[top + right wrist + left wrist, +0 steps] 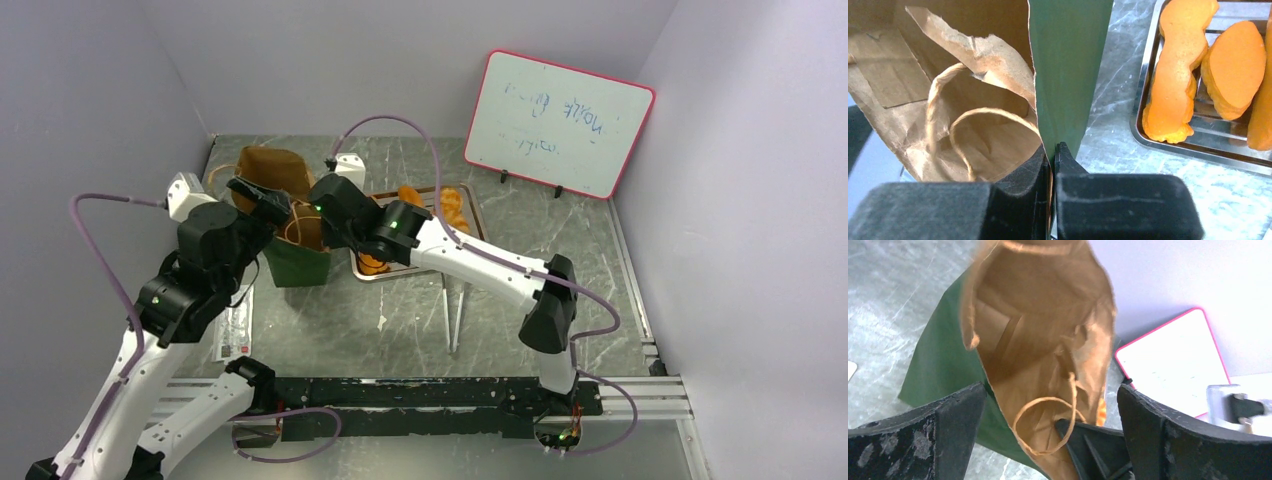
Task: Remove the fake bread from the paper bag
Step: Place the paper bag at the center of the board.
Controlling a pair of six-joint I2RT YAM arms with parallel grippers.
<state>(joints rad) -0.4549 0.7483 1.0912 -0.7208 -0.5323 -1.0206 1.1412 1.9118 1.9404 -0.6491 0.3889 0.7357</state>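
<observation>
— At your right fingertips, what is there?

— My right hand (1052, 155) is clamped on the paper bag (1068, 75) at its rim. One finger is inside against the brown paper and the other is outside on the dark green wall, with the jaws pressed together and only the paper between them.

— And the left?

— My left hand (1050, 390) is released, its fingers (933, 435) spread wide. It hangs above the bag's mouth and touches nothing I can see. Through its camera I look down the brown inside to the folded bottom, and a tan cord handle (1047, 399) loops at the near rim.

— Where does the bag stand?

— On the table (350, 330), toward the left, with its mouth gaping and the torn lip crumpled near my pinch. Just beside it on the right lies the metal tray (1193, 150).

— The fake bread?

— All I can see of the fake bread (1175, 75) lies on that tray, outside the bag. A long wavy loaf is nearest the bag, an oval roll (1235, 70) sits against it, and the edge of another piece shows at the frame's right. From above, more orange shows at the tray's far end.

— Anything beyond?

— Away from my hands, metal tongs (455, 310) lie on the table on the near side of the tray. Farthest off, at the right, a pink-framed whiteboard (560, 125) stands by the wall.
</observation>
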